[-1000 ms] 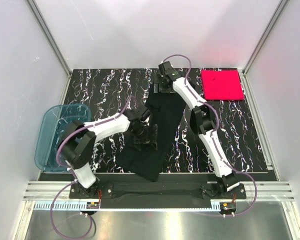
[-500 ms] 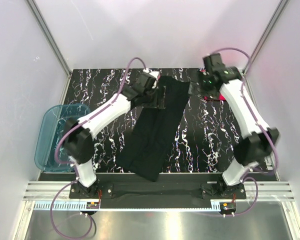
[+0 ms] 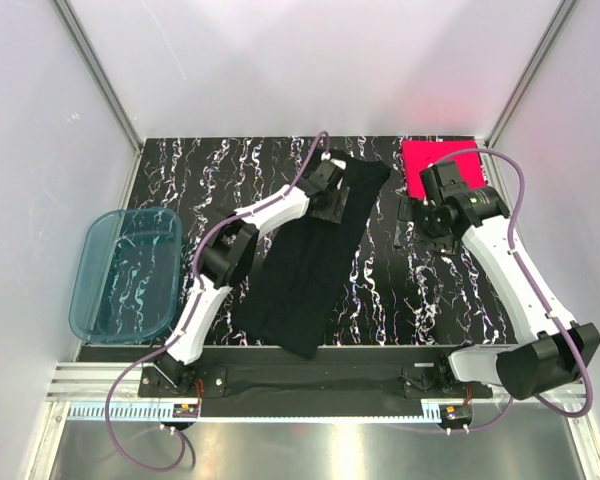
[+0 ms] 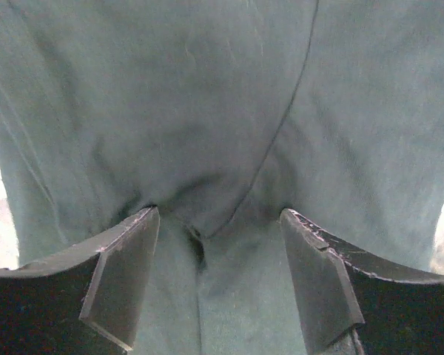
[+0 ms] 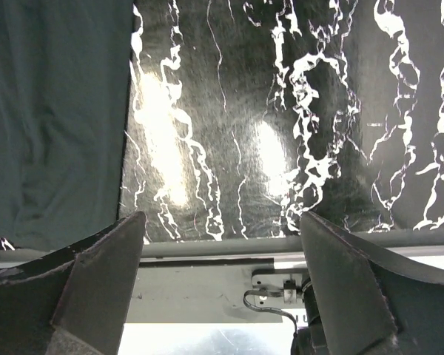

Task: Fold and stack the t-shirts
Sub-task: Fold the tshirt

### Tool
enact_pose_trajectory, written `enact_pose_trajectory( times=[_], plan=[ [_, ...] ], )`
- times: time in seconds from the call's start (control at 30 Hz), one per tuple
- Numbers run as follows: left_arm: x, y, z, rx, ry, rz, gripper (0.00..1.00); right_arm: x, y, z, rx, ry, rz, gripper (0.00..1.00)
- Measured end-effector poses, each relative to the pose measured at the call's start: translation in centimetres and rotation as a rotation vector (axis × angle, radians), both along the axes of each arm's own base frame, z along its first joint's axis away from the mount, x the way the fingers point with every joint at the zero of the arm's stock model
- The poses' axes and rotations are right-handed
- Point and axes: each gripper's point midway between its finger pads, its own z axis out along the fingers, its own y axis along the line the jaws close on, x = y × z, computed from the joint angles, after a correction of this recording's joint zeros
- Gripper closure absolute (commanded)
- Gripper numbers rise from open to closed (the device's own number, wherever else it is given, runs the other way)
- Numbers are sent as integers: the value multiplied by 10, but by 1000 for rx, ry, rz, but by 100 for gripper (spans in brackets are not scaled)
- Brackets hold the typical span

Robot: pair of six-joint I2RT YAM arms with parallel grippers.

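**Shirts on table, both grippers parted**

Black marbled table (image 3: pixel 210 170) beneath everything. Laid across its middle as a long, narrow strip: black t-shirt (image 3: pixel 310 260), slanting from near the far edge down to the near edge, with the near end a little left of centre. Set at the left edge: translucent blue tub (image 3: pixel 80 290). Tucked into the far right corner: pink-red t-shirt (image 3: pixel 417 158), folded square, partly hidden by the right arm (image 3: pixel 515 270).

Down on the far end of the black t-shirt (image 4: pixel 222 111): left gripper (image 3: pixel 332 200). Jaws fairly wide apart, tips against the cloth, a small pucker of fabric between them (image 4: pixel 218 222), nothing pinched.

Over bare table between the two shirts: right gripper (image 3: pixel 405 220). Jaws spread wide (image 5: pixel 222 222), holding nothing, well clear of the pink-red t-shirt's square, with the edge of the black t-shirt (image 5: pixel 52 111) just beside one finger.
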Motion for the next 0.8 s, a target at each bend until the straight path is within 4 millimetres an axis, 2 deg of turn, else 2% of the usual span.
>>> enact_pose_trajectory(
  times=[0.1, 0.2, 0.33, 0.43, 0.47, 0.53, 0.6, 0.67, 0.8],
  plan=[
    [15, 2, 1, -12, -2, 37, 29, -6, -1, -2, 3, 3, -4, 0],
    [29, 16, -1, -45, 19, 101, 29, -5, 1, -8, 8, 19, -1, 0],
    [58, 58, 3, -118, 50, 214, 28, 2, 10, -21, 34, 59, 8, 0],
    [74, 90, 10, -128, 58, 272, 25, 10, 27, -35, 58, 91, 35, 0],
    [79, 98, 15, -137, 60, 284, 24, 11, 34, -41, 62, 103, 52, 0],
    [84, 102, 27, -164, 54, 284, 20, 13, 51, -50, 71, 121, 95, 2],
    [77, 98, 42, -188, 60, 275, 18, 13, 72, -62, 86, 146, 149, 5],
    [61, 91, 65, -211, 66, 252, 18, 11, 92, -74, 104, 168, 198, 10],
    [10, 87, 143, -271, 30, 200, 21, 1, 125, -96, 158, 216, 271, 22]
  ],
)
